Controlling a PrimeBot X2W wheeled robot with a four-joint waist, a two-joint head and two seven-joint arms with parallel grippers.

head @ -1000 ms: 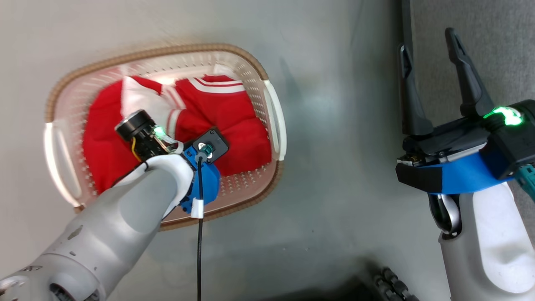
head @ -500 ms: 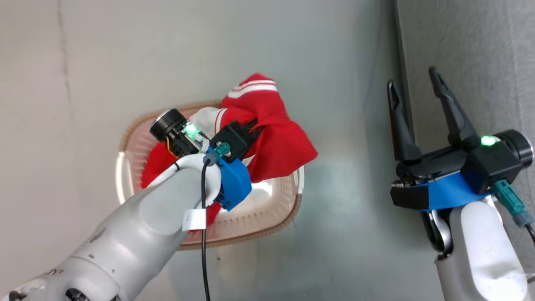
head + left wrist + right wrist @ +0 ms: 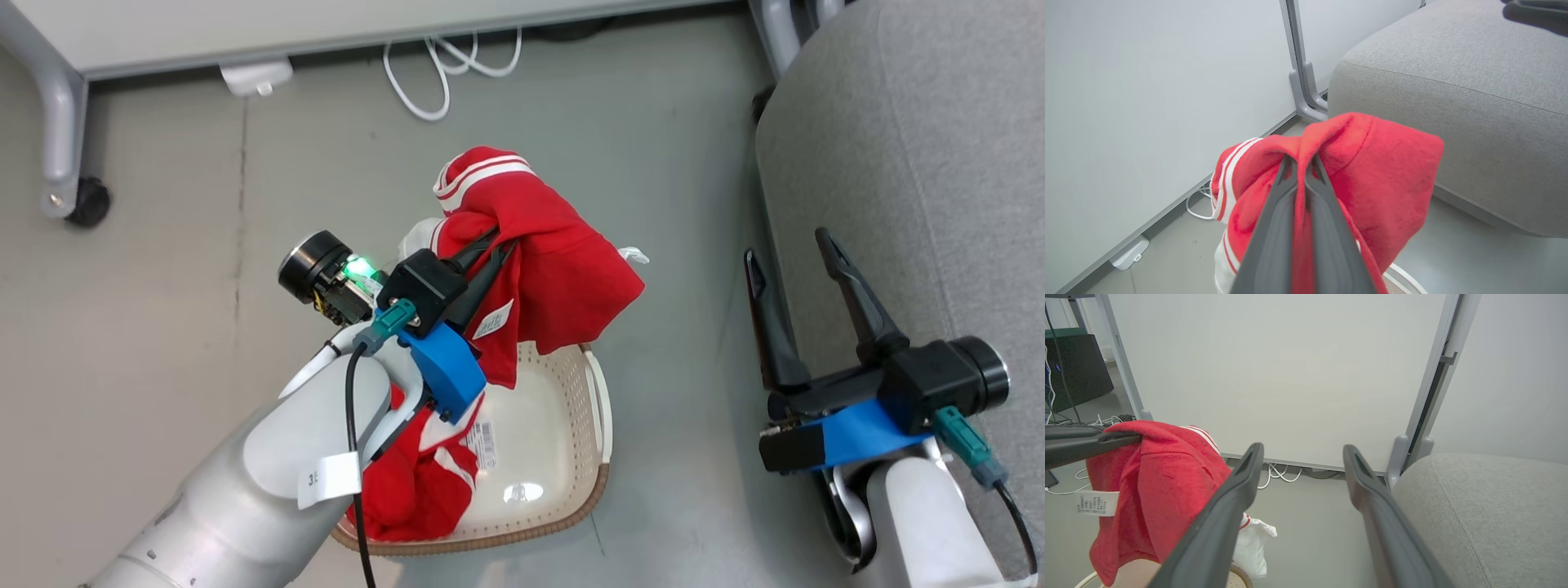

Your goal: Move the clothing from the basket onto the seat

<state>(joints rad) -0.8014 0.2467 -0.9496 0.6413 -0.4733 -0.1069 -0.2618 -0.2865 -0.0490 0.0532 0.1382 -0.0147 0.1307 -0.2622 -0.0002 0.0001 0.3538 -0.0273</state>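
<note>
I am holding the left gripper (image 3: 495, 238) pinched together on a fold of the red garment (image 3: 563, 269) at the centre of the head view. The cloth is hanging above the basket (image 3: 600, 408), whose rim is showing at lower centre. In the left wrist view the two dark fingers (image 3: 1274, 212) are meeting with only a thin ridge of fabric between them. That is my first worry: with so narrow a bite, I judge the cloth could be slipping free during a swing and landing on the floor.

More red clothing (image 3: 408, 482) is lying in the basket's lower left corner, partly under my left forearm. I cannot tell whether it is joined to the lifted piece. If it is trailing from it, a pull toward the right could be dragging it over the rim or tipping the light basket.

The seat (image 3: 922, 163) is filling the right side of the frame, well apart from the load. My right gripper (image 3: 785, 249) is standing with its fingers spread and nothing between them. It is sitting at the seat's near edge, between cloth and cushion, so I am counting it as the main obstacle. A release onto that rounded edge could also be letting the garment slide off.

The white tag (image 3: 492, 320) is dangling below the fingers. A white cable (image 3: 441, 77) and a caster (image 3: 86, 202) are lying along the top of the frame, away from the route.
</note>
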